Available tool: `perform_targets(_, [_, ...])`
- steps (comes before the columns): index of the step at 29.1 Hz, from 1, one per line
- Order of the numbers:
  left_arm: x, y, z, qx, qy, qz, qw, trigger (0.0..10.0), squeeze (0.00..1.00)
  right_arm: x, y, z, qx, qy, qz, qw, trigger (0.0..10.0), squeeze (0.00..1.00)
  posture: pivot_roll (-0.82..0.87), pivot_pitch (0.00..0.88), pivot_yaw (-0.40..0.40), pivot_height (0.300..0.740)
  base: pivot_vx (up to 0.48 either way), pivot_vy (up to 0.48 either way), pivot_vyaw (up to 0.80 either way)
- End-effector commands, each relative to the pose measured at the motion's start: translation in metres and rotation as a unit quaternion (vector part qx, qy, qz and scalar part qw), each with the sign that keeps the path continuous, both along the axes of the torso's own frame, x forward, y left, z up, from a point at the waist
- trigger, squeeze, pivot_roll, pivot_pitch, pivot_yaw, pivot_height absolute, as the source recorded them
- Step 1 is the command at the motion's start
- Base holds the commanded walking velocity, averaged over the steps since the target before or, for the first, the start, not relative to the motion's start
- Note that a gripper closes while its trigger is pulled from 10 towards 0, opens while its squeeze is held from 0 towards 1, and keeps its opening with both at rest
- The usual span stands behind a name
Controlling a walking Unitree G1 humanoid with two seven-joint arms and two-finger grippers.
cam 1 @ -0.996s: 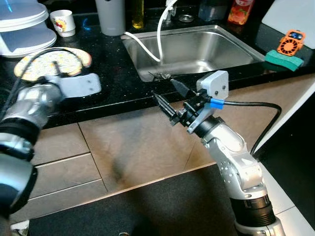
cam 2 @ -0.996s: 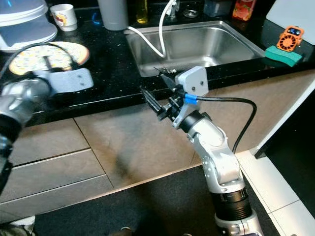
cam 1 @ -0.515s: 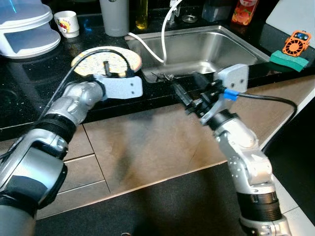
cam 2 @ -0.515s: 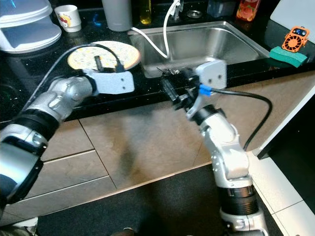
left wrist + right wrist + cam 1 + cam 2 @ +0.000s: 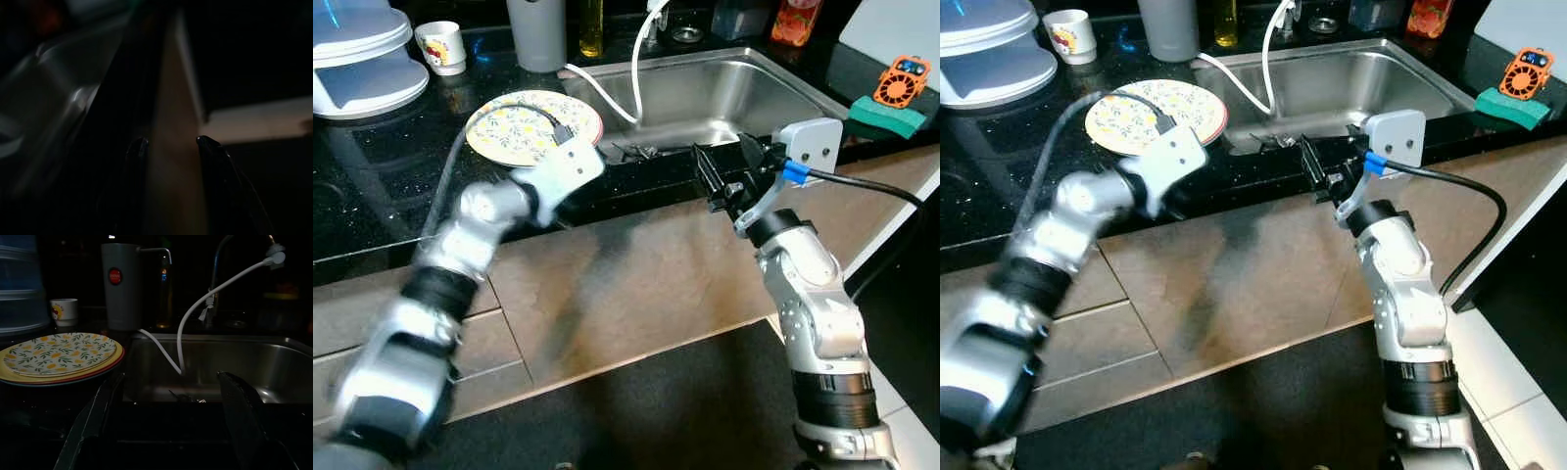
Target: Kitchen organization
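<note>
A: What's on the left?

B: Black countertop (image 5: 372,186) w/ a stack of floral plates (image 5: 524,125) near the front edge, just left of the steel sink (image 5: 724,93). Left gripper (image 5: 171,144) hangs blurred below the counter edge, fingers apart, nothing btwn them.

A: And right?

B: Right gripper (image 5: 729,171) at the counter front by the sink, fingers spread wide, empty. Green sponge (image 5: 879,117) at far right.

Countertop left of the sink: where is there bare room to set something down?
Bare black counter lies between the stacked plates and the white container, running to the front edge. The back row is crowded: mug, grey jug, oil bottle. The strip before the sink is narrow.
</note>
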State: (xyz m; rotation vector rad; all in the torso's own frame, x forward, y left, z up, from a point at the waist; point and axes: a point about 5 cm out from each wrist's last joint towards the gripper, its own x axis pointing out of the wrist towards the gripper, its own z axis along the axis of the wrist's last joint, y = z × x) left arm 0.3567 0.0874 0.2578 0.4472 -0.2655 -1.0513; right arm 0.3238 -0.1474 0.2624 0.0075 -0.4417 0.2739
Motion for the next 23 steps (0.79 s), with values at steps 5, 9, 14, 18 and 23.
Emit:
perform_targets(5, [0.01,0.009,0.041,-0.178,0.039,0.053,0.982,10.0,0.0,-0.001,-0.004,0.002,0.015,-0.008,-0.011,1.0,10.0,0.0,0.1,0.094,0.033,0.74,0.0,0.0,0.0])
perform_targets(9, [0.019,0.023,0.057,-0.279,0.019,0.158,0.947,10.0,0.0,-0.003,-0.026,0.012,0.051,-0.043,-0.104,0.992,10.0,0.0,0.1,0.097,0.032,0.74,0.0,0.0,0.0])
perform_targets(14, [0.012,0.042,0.072,-0.468,0.098,0.169,0.862,10.0,0.0,-0.007,-0.056,0.021,0.081,-0.063,-0.205,0.973,10.0,0.0,0.08,0.101,0.041,0.74,0.0,0.0,0.0])
perform_targets(18, [0.011,0.051,0.068,-0.443,0.064,0.208,0.87,10.0,0.0,-0.01,-0.065,0.023,0.087,-0.063,-0.212,0.971,10.0,0.0,0.08,0.102,0.043,0.74,0.0,0.0,0.0])
perform_targets(23, [0.0,0.056,0.068,-0.345,-0.051,0.254,0.902,10.0,0.0,-0.019,-0.069,0.026,0.078,-0.086,-0.2,0.973,10.0,0.0,0.07,0.104,0.041,0.74,0.0,0.0,0.0])
